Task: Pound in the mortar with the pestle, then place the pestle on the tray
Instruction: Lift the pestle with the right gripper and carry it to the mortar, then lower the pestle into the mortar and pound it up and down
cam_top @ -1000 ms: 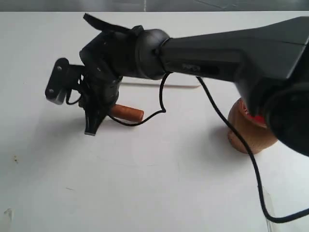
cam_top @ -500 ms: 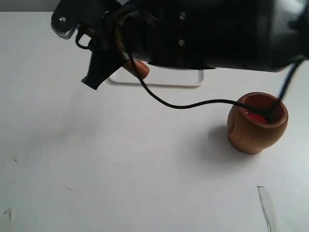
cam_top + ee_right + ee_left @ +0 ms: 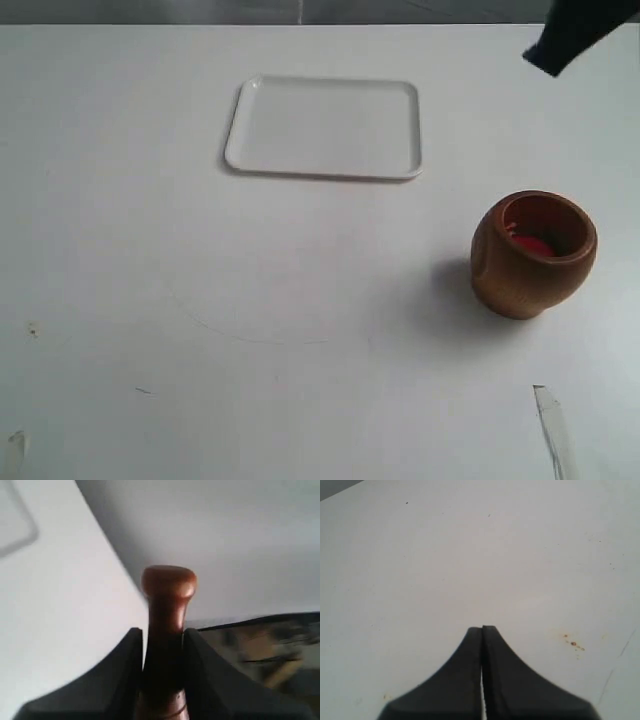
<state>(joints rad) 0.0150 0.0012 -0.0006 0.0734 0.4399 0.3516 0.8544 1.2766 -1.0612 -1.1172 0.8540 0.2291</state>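
Observation:
The brown wooden mortar (image 3: 533,255) stands upright at the right of the white table, its inside reddish. The white tray (image 3: 325,128) lies flat at the back centre with nothing on it. My right gripper (image 3: 163,632) is shut on the reddish-brown pestle (image 3: 168,595), whose knobbed end sticks out past the fingertips. In the exterior view only a dark tip of the right gripper (image 3: 570,38) shows at the top right corner, and the pestle is out of sight there. My left gripper (image 3: 482,628) is shut with nothing in it, over bare table.
A strip of clear tape (image 3: 553,430) lies near the front right of the table. Small brown specks (image 3: 573,643) mark the table surface in the left wrist view. The table's far edge (image 3: 300,24) runs along the top of the exterior view.
The right arm, holding the pestle, has swung from over the tray area up and away to the top right, almost out of the exterior view. The mortar and tray stayed put.

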